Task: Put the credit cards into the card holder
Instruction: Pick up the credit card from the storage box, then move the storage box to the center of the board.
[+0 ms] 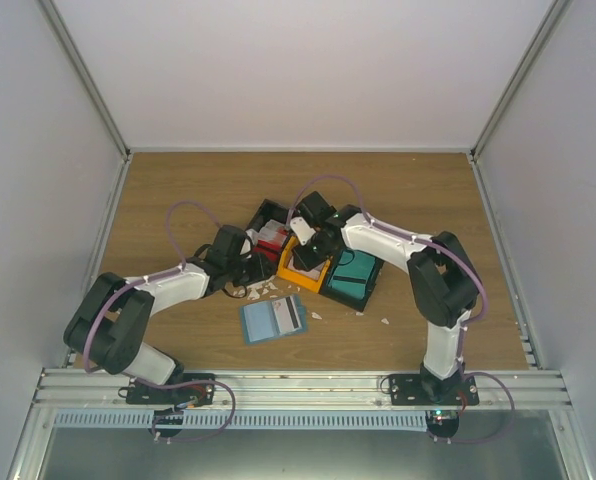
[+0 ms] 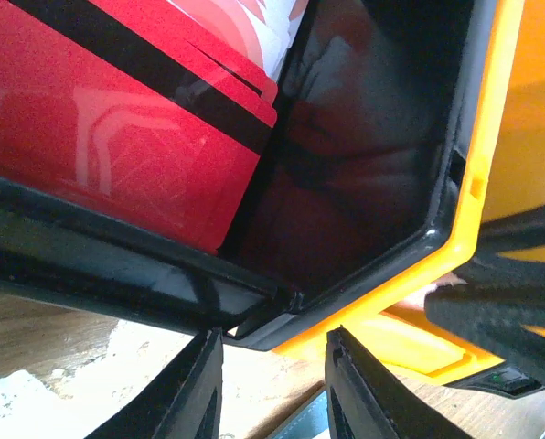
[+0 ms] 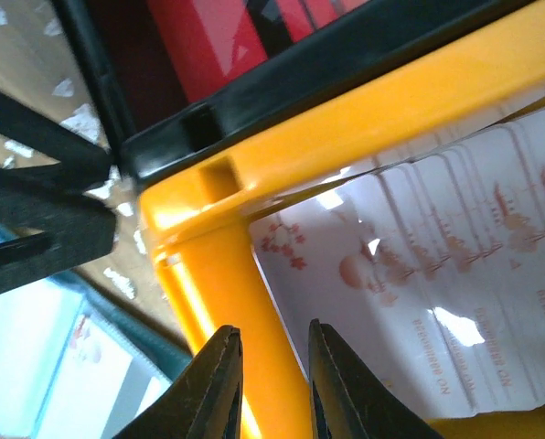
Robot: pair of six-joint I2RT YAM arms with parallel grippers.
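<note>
Orange plastic fills part of the right wrist view: a wall of the orange bin (image 3: 391, 101) shows between the two fingers of the right hand (image 3: 272, 343), which is over the inside of the bin, not clenched on the bin's wall. Inside that bin the same view shows a fanned stack of pale credit cards (image 3: 437, 302) with pink print, which the top view hides under the arm. The left wrist view gives the inside of the black bin (image 2: 373, 165), with red cards (image 2: 117, 128) crossed by a black stripe on its left side. The left hand (image 2: 274, 337) has its fingers part way apart right at the bin's corner, where black rim meets orange rim, and I cannot tell whether they pinch that corner or merely stand by it. Only the top view shows the whole layout on the wooden desk (image 1: 178, 200): the black bin far and left of the orange one, a teal block (image 1: 350, 278) just right of the orange bin, and white scraps (image 1: 263, 290) scattered near them. It also shows the card holder (image 1: 261, 322) lying open and flat nearer than the bins, between the two arms and apart from both hands, with a striped card (image 1: 292, 315) resting on its right half
</note>
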